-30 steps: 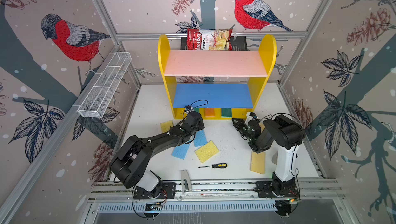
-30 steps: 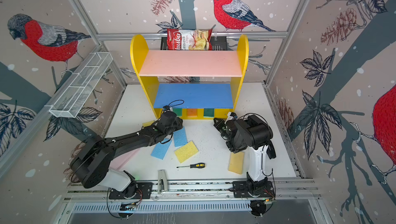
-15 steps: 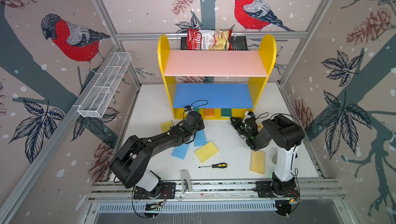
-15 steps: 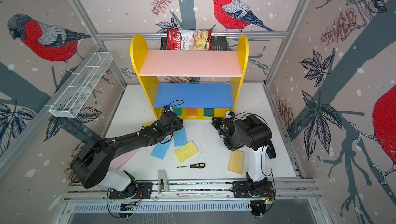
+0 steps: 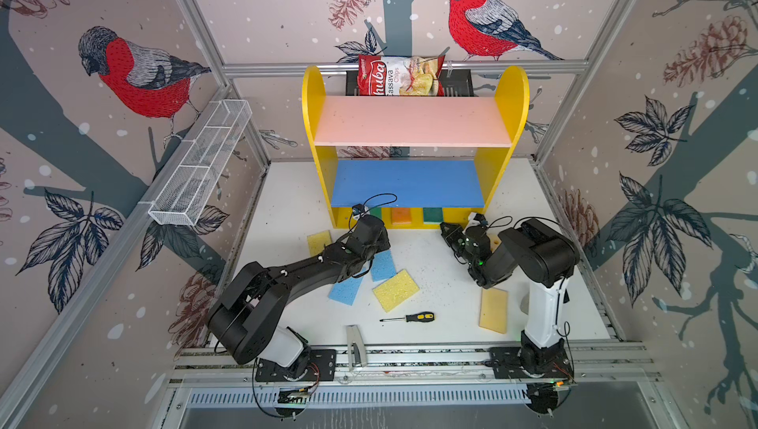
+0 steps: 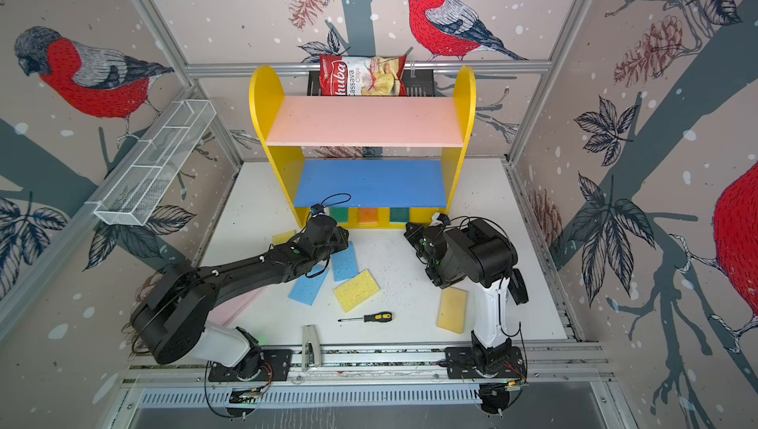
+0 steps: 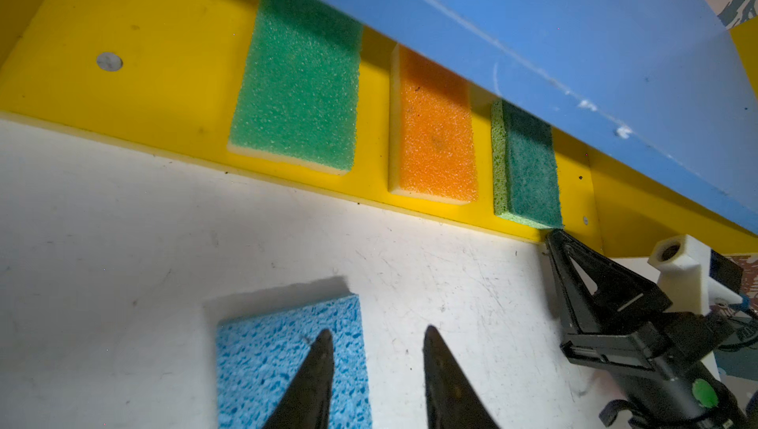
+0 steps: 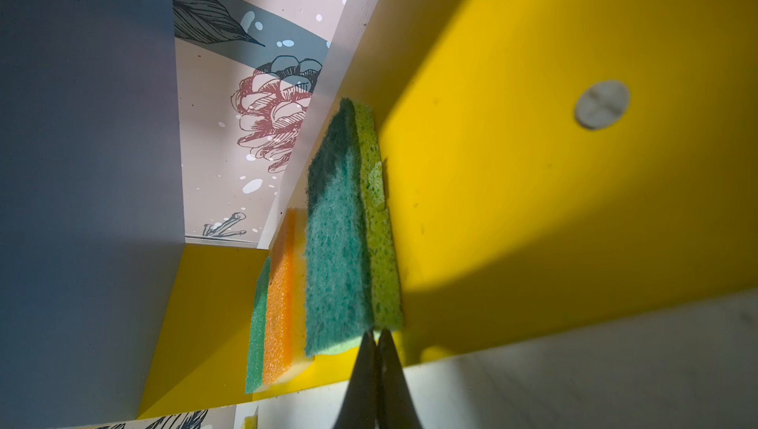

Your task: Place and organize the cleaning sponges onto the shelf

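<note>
The right gripper (image 8: 375,338) (jaws pressed together) should nudge the dark green sponge (image 8: 336,250) straight into the shelf (image 8: 533,160), while the left gripper (image 7: 377,330), jaws spread, hovers over a blue sponge (image 7: 262,365).

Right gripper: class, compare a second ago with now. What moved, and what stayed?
The shut right gripper edged toward the shelf, its tips reaching the front edge of the dark green sponge. Nothing was grasped or released. The left gripper, open over a light blue sponge, and the screwdriver stayed put.
</note>
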You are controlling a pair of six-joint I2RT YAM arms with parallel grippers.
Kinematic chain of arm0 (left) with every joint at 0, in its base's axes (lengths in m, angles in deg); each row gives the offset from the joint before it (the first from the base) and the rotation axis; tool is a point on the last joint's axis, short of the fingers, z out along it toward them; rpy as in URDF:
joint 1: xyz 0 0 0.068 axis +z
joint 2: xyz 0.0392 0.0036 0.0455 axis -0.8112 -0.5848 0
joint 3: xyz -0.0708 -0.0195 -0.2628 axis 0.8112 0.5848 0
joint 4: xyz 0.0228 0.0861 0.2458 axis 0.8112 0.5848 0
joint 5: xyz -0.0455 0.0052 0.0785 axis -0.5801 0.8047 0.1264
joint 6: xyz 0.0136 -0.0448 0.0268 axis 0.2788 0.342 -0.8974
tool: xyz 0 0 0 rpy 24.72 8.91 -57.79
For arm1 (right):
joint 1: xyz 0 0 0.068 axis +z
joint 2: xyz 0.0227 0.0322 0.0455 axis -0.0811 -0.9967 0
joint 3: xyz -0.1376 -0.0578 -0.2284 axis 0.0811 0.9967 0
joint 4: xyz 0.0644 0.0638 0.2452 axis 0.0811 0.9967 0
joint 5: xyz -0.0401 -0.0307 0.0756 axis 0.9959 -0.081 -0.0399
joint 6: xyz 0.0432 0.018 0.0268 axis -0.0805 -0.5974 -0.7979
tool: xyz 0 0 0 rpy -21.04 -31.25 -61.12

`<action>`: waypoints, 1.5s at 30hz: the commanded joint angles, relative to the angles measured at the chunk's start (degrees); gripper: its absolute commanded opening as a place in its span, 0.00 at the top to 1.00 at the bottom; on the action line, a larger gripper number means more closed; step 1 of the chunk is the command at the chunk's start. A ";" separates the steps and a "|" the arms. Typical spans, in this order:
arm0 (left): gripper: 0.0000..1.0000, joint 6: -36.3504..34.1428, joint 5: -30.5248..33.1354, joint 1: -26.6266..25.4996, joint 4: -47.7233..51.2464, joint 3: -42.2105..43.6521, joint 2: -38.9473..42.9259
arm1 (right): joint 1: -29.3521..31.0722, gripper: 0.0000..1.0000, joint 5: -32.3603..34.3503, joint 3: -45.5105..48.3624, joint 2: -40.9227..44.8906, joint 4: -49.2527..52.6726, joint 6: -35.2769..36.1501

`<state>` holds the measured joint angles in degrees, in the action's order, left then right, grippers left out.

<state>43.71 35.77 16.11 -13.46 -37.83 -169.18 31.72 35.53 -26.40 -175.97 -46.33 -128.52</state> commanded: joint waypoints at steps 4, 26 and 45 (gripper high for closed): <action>0.63 0.40 2.22 0.36 2.09 -0.35 0.21 | 1.04 1.00 -0.01 2.81 3.64 20.07 3.50; 1.00 8.20 -8.24 9.78 -16.75 6.14 -6.88 | 3.79 1.00 -0.57 11.92 10.09 17.06 7.47; 1.00 26.37 -21.12 18.24 -70.24 19.69 -30.96 | 2.99 1.00 -1.80 11.65 8.33 16.91 7.53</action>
<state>66.18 16.23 34.25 -79.79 -18.86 -196.55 34.71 33.39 -15.32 -166.64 -42.44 -121.77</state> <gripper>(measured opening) 0.067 0.048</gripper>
